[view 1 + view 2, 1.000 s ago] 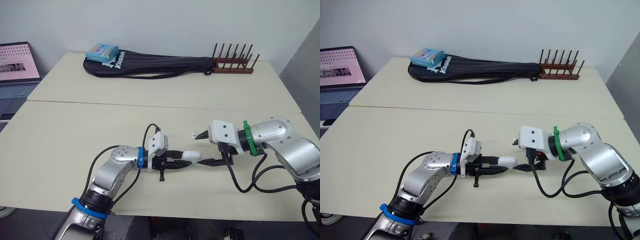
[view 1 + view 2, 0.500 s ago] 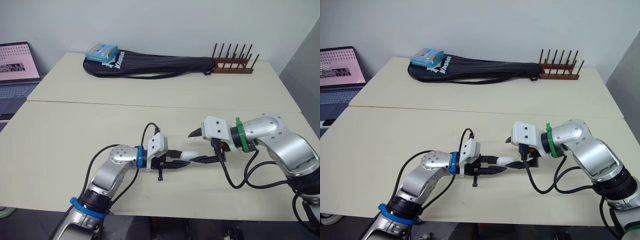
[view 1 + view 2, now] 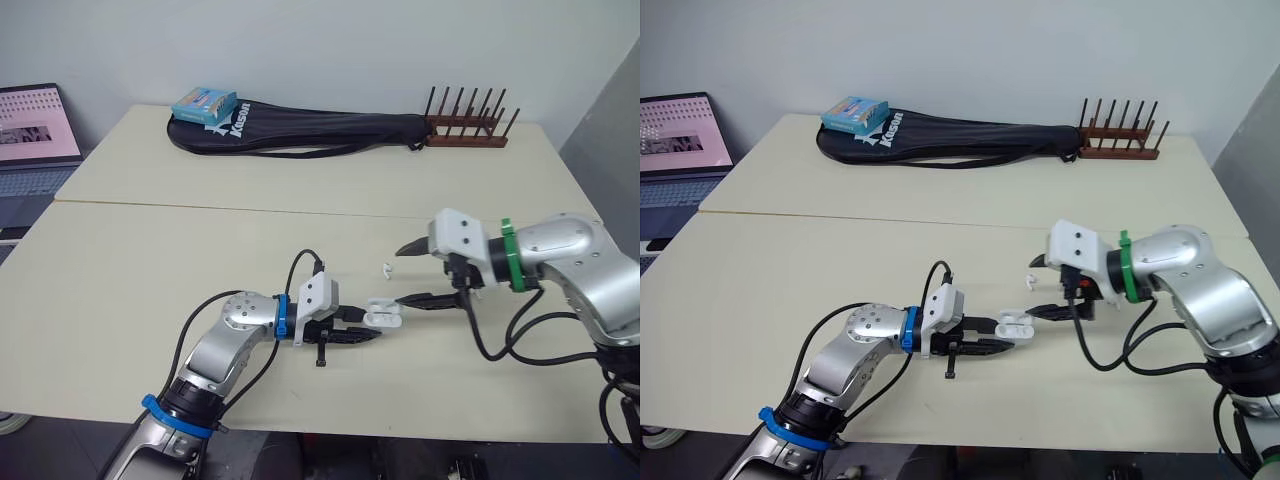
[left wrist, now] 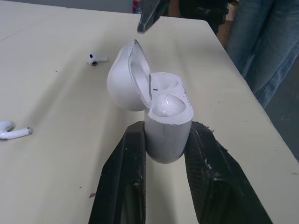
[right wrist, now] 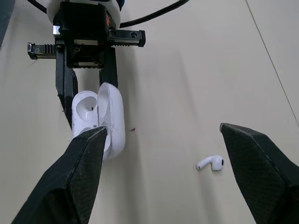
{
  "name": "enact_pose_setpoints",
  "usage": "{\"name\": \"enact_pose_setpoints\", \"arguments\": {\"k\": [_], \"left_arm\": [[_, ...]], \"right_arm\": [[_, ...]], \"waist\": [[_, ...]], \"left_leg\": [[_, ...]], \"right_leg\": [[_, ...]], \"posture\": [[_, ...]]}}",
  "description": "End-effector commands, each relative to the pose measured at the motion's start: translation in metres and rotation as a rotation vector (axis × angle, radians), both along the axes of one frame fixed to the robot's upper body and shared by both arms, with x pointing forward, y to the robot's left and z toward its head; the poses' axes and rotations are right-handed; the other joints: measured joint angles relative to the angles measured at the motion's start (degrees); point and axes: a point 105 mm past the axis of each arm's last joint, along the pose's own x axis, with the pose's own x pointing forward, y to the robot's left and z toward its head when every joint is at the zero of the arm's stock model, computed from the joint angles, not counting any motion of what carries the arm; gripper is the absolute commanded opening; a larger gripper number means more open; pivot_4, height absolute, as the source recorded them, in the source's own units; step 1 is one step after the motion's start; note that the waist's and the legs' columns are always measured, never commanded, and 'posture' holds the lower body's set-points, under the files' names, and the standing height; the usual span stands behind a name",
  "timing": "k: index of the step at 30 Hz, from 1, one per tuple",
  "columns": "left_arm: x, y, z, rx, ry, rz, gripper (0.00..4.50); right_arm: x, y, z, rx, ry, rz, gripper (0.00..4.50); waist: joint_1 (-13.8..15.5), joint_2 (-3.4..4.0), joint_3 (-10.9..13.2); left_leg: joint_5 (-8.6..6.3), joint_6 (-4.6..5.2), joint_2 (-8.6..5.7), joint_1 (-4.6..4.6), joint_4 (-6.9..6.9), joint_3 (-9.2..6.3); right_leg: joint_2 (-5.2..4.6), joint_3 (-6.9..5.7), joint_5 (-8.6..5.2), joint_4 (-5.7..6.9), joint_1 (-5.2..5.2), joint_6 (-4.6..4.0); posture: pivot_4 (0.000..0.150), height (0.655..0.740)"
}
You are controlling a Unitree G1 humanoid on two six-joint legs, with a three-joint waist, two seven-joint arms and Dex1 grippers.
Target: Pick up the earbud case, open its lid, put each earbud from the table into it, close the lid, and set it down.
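The white earbud case (image 3: 382,314) is held just above the table, my left gripper (image 3: 372,327) shut on its lower half. Its lid (image 4: 125,77) stands swung open and both wells look empty. My right gripper (image 3: 402,275) is open, just right of the case. Its lower finger (image 3: 430,298) points at the lid from close by. One white earbud (image 3: 386,268) lies on the table between the right gripper's fingers, beyond the case. In the left wrist view a second earbud (image 4: 11,132) lies on the table to one side of the case.
A black racket bag (image 3: 300,132) with a blue box (image 3: 203,103) on it lies along the table's far side, next to a wooden peg rack (image 3: 465,130). A laptop (image 3: 35,130) sits far left. A person's legs (image 4: 261,42) stand past the table edge.
The case lid, shut a second ago, now stands open. My right gripper came in to the case, then drew back to the right. The left gripper kept hold of the case.
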Motion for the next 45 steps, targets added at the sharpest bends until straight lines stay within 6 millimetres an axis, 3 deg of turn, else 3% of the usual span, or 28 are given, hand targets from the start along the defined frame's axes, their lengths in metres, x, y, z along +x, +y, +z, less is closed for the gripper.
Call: {"name": "enact_pose_setpoints", "arguments": {"k": [1, 5, 9, 16, 28, 30, 36, 41, 45], "left_arm": [[0.009, 0.014, 0.014, -0.078, -0.041, 0.108, 0.79], [0.019, 0.035, 0.023, -0.142, -0.073, 0.257, 0.79], [0.025, 0.058, 0.025, -0.176, -0.094, 0.403, 0.79], [0.032, 0.082, 0.028, -0.200, -0.141, 0.552, 0.79], [0.032, 0.082, 0.031, -0.185, -0.150, 0.542, 0.79], [0.032, 0.080, 0.032, -0.186, -0.155, 0.537, 0.79], [0.030, 0.076, 0.033, -0.186, -0.153, 0.510, 0.79], [0.028, 0.074, 0.032, -0.177, -0.150, 0.486, 0.79], [0.028, 0.075, 0.031, -0.174, -0.145, 0.484, 0.79]], "right_arm": [[-0.013, -0.016, 0.013, 0.027, -0.089, 0.019, 4.01], [-0.018, -0.041, 0.015, 0.138, -0.116, -0.086, 4.01], [-0.028, -0.070, 0.004, 0.186, -0.121, -0.211, 4.01], [-0.048, -0.141, -0.035, 0.148, -0.088, -0.492, 4.01], [-0.063, -0.162, -0.045, 0.143, -0.053, -0.588, 4.01], [-0.064, -0.165, -0.045, 0.142, -0.034, -0.604, 4.40], [-0.064, -0.154, -0.047, 0.123, -0.026, -0.570, 4.50], [-0.054, -0.105, -0.040, 0.223, -0.033, -0.486, 4.50], [-0.035, -0.060, -0.041, 0.308, -0.046, -0.480, 4.50]], "waist": [[0.1, 0.00, 0.0], [0.1, 0.00, 0.0], [0.1, 0.00, 0.0], [0.2, 0.02, 0.0], [-0.2, 0.04, 0.0], [-0.1, 0.04, 0.0], [-0.1, 0.04, 0.0], [-0.3, 0.05, 0.0], [-0.2, 0.05, 0.0]], "left_leg": [[0.00, 0.00, 0.01, -0.01, 0.00, 0.00], [0.00, 0.00, 0.00, 0.01, -0.01, 0.04], [0.00, 0.00, 0.00, 0.16, -0.01, 0.01], [0.00, -0.01, -0.05, 0.33, 0.00, 0.02], [0.00, -0.01, -0.06, 0.80, -0.02, 0.11], [0.00, -0.01, -0.06, 0.78, -0.01, 0.11], [0.00, -0.01, -0.05, 0.77, -0.02, 0.10], [0.00, -0.01, -0.02, 0.78, -0.03, 0.10], [0.01, -0.02, 0.01, 0.79, -0.03, 0.08]], "right_leg": [[0.00, -0.01, 0.00, -0.02, 0.01, 0.00], [0.00, 0.03, 0.00, -0.01, 0.02, 0.00], [0.00, 0.02, 0.00, -0.02, 0.18, 0.01], [-0.01, 0.03, 0.00, -0.08, 0.43, 0.01], [0.03, 0.13, -0.02, -0.09, 0.85, 0.03], [0.02, 0.13, -0.02, -0.12, 0.85, 0.03], [0.02, 0.12, -0.02, -0.13, 0.85, 0.03], [0.04, 0.13, -0.02, -0.12, 0.84, 0.03], [0.08, 0.12, -0.02, -0.11, 0.84, 0.03]], "posture": [[0.150, 0.6871], [0.150, 0.6871], [0.150, 0.6871], [0.150, 0.6871], [0.150, 0.6871], [0.150, 0.6871], [0.150, 0.6871], [0.150, 0.6871], [0.150, 0.6871]]}}
